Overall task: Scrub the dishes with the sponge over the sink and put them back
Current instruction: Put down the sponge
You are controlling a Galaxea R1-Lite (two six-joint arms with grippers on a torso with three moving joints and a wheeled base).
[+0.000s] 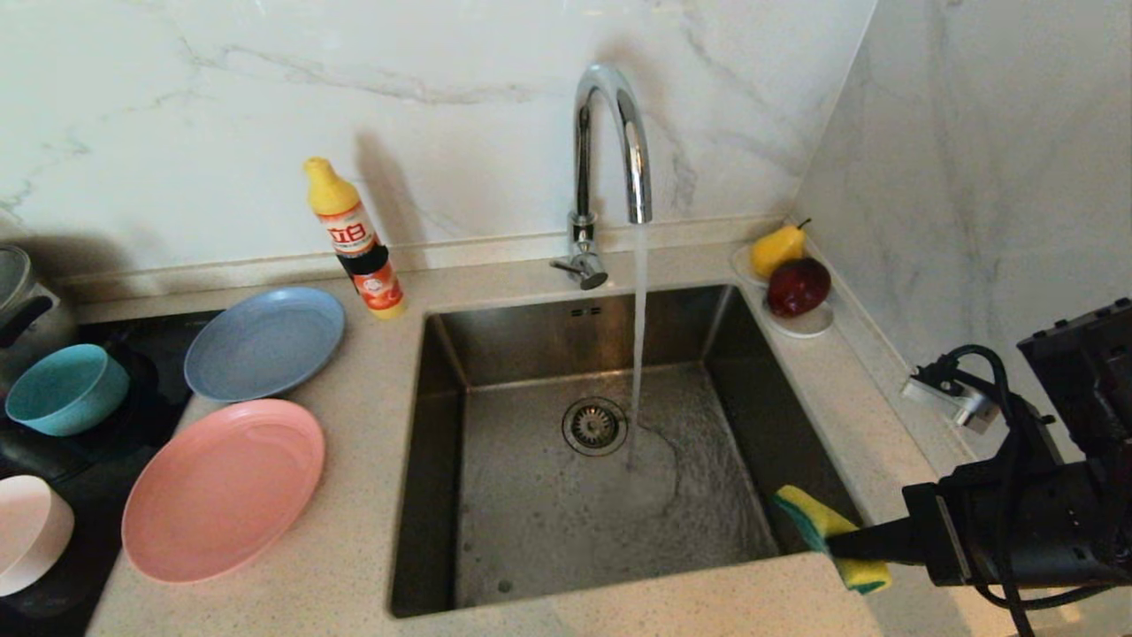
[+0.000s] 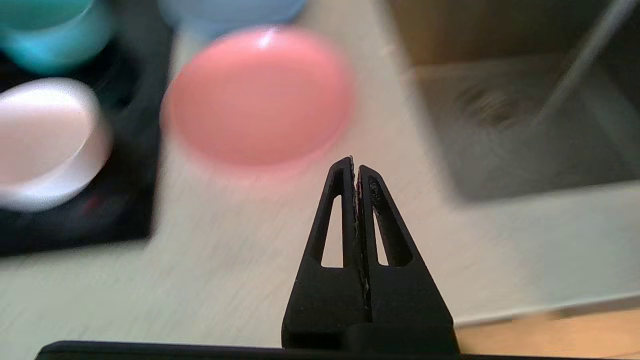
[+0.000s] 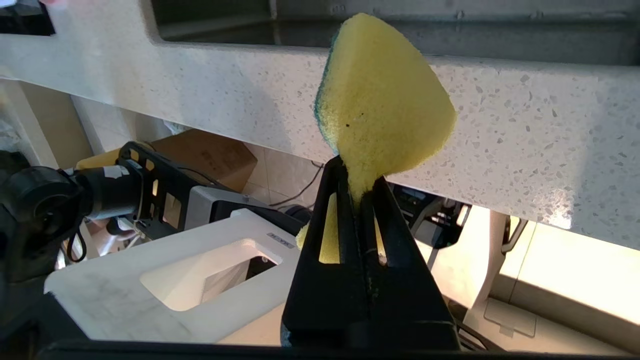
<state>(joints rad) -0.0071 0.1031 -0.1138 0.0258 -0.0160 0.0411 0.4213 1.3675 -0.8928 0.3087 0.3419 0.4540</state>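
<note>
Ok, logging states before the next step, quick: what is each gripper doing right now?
Left gripper: closed, empty, above the counter near the pink plate.
Right gripper: closed on the sponge.

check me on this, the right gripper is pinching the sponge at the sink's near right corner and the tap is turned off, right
Not quite: the tap is running. The head view shows a stream of water falling from the faucet into the sink, beside the drain. The rest stands: the right gripper is shut on the sponge at the sink's near right corner, and the right wrist view shows its fingers pinching it.
</note>
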